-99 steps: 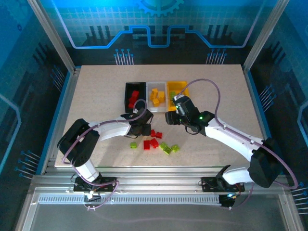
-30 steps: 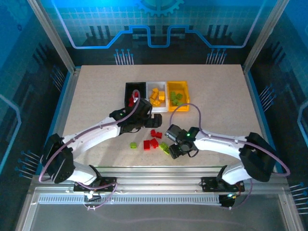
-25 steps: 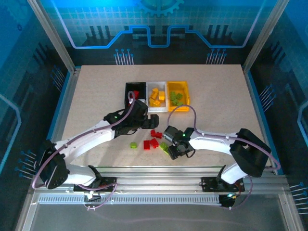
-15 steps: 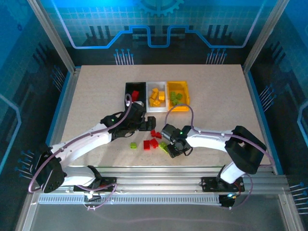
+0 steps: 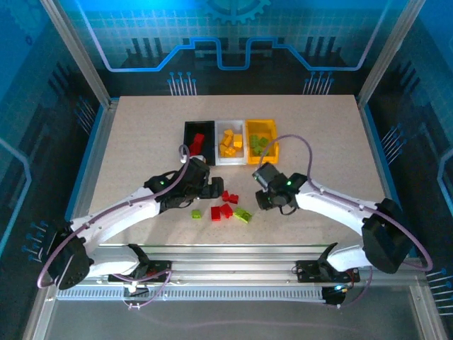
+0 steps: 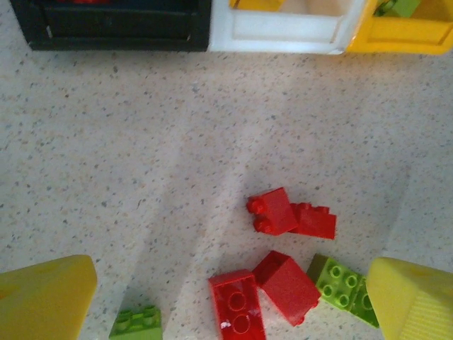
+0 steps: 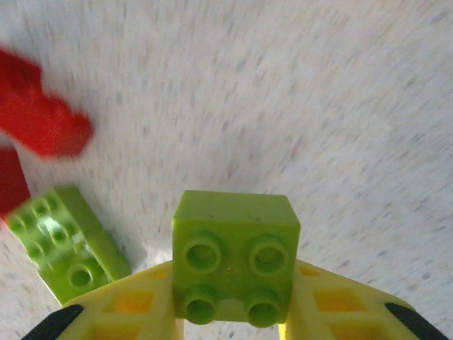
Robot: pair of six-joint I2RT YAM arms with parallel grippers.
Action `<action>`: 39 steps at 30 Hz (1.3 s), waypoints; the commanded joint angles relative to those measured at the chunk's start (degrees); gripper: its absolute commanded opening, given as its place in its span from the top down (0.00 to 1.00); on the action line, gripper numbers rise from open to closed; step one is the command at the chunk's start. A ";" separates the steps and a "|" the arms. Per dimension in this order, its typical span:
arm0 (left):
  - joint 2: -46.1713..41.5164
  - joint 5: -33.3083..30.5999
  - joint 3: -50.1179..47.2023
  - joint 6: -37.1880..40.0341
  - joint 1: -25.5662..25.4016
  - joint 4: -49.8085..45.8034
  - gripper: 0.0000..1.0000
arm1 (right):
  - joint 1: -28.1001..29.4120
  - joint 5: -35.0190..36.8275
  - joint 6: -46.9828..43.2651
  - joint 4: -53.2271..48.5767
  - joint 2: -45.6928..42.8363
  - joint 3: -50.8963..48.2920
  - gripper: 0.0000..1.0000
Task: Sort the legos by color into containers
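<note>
My right gripper [image 7: 235, 301] is shut on a lime green lego [image 7: 235, 256], held studs-up above the table. From above, the right gripper [image 5: 262, 197] hangs just right of the loose pile. A flat green lego [image 7: 67, 242] and a blurred red one [image 7: 42, 120] lie below it. My left gripper [image 6: 230, 312] is open, its yellow fingers [image 6: 46, 297] wide apart over several red legos [image 6: 276, 211] and two green ones [image 6: 336, 283]. The left gripper [image 5: 215, 191] sits left of the pile. The containers stand in a row: black [image 5: 187, 138], white [image 5: 219, 145], yellow-orange [image 5: 273, 150].
The bins' near walls run along the top of the left wrist view: black [image 6: 113, 25], white [image 6: 283, 32], yellow-orange [image 6: 396, 39]. Red, yellow-orange and green bricks lie inside them. A lone green brick [image 5: 196, 213] lies left of the pile. Bare table lies either side.
My right gripper shut on a green lego at the pile and lifted it back and to the right. The left arm rose near the red legos and opened wider.
</note>
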 commanded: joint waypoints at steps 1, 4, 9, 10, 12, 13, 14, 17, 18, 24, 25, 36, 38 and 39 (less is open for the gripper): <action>-1.91 -1.00 -2.15 -2.34 0.10 -0.60 0.01 | -4.24 1.26 -2.21 1.85 1.00 6.85 0.66; -2.68 -0.76 -3.10 -3.12 0.09 -1.04 0.01 | -8.42 0.35 -2.32 4.42 7.09 13.26 0.66; -4.33 0.07 -4.16 -3.56 0.01 -1.97 0.01 | -12.76 0.00 -2.74 4.50 20.91 26.61 0.66; -4.64 0.17 -4.40 -3.81 0.05 -2.26 0.01 | -13.50 0.10 -2.65 3.91 23.53 29.33 0.66; -5.06 0.47 -4.88 -3.96 0.05 -2.55 0.01 | -14.45 0.39 -2.49 2.73 28.37 34.18 0.65; -5.40 0.54 -5.08 -4.05 0.07 -2.79 0.01 | -15.00 0.65 -2.32 2.15 30.52 36.27 0.65; -5.57 0.50 -5.24 -4.16 -0.01 -3.03 0.01 | -15.44 1.00 -2.01 1.46 32.24 37.98 0.65; -6.27 0.87 -5.57 -4.23 0.06 -3.70 0.01 | -16.93 -0.45 -0.85 0.67 35.82 41.45 0.61; -6.36 0.96 -5.61 -4.31 0.13 -4.08 0.01 | -17.25 -1.14 -0.83 0.73 36.46 42.19 0.57; -7.22 0.79 -5.75 -4.50 0.05 -6.20 0.01 | -17.19 -1.86 -1.26 1.75 34.35 41.56 0.35; -7.11 0.91 -5.73 -4.41 0.06 -6.43 0.01 | -16.94 -1.84 -1.30 2.21 33.14 40.60 0.34; -1.62 3.03 -7.48 -4.15 -4.31 -8.90 0.04 | -8.63 0.64 -0.26 13.64 12.73 14.06 0.35; -0.04 3.35 -8.17 -4.64 -4.59 -7.83 0.07 | -7.00 0.99 -0.59 16.46 7.86 9.30 0.35; 0.82 3.54 -8.51 -4.75 -4.58 -6.99 0.10 | -6.28 1.38 -0.82 17.29 5.35 7.17 0.35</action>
